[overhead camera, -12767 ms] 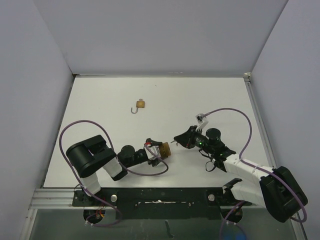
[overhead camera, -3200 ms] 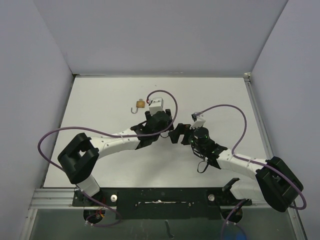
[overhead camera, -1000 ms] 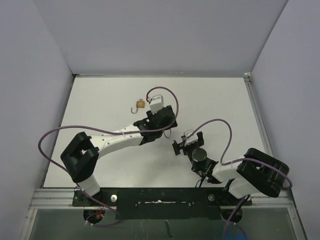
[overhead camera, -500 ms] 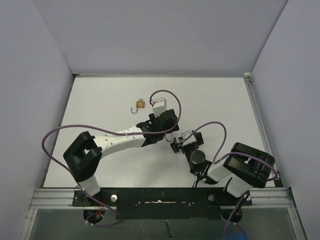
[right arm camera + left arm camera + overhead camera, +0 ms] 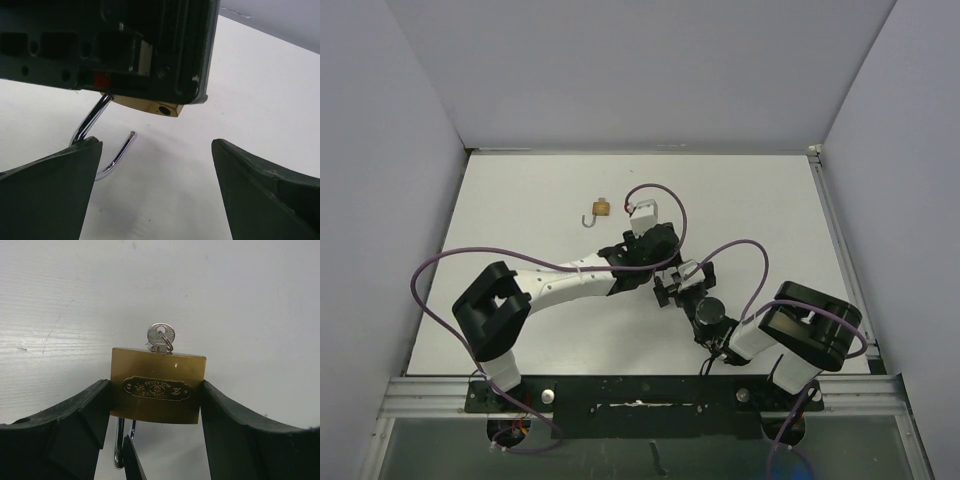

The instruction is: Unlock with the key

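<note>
In the left wrist view my left gripper [image 5: 156,396] is shut on the sides of a brass padlock [image 5: 157,371]. A silver key [image 5: 160,334] with a small ring sticks out of the lock's far end. The chrome shackle [image 5: 119,152] hangs open in the right wrist view, its free end clear of the hole in the padlock body [image 5: 145,105]. My right gripper [image 5: 157,192] stands open just below the lock, holding nothing. From above, the left gripper [image 5: 655,252] and right gripper [image 5: 674,286] are close together mid-table, and the held padlock is hidden under them.
A second small brass padlock [image 5: 601,209] with an open shackle lies on the white table [image 5: 770,210] behind and left of the grippers. Purple cables loop over both arms. Grey walls enclose the table on three sides.
The right arm has folded back toward its base and its gripper has opened, close under the left gripper. The left gripper has moved up and farther away, still holding the padlock.
</note>
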Robot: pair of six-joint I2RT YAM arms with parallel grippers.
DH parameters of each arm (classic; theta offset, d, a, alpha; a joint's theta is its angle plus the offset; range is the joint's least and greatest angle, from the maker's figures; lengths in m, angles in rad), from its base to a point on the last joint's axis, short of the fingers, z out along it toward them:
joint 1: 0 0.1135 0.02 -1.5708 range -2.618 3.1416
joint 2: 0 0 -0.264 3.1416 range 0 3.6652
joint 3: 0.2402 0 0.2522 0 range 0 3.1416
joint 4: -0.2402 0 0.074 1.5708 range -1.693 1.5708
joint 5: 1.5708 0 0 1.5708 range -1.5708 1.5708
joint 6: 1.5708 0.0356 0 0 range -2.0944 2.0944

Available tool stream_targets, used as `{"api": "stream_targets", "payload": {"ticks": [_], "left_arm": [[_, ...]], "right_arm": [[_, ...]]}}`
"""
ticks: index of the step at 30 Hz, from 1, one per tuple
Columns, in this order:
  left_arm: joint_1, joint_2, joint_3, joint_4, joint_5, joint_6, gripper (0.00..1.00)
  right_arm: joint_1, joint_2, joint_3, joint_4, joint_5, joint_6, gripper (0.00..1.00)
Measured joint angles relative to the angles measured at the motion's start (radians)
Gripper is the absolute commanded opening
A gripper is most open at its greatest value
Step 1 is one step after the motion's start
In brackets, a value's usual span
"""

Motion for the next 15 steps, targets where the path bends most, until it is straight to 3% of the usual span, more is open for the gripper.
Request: {"api": "stream_targets", "payload": {"ticks": [15], "left_arm": [[0.002,-0.001,-0.005,0.031,-0.026,-0.002,0.0]], "right_arm": [[0.015,0.003,-0.03,0.075,0.018,0.038,0.98]]}}
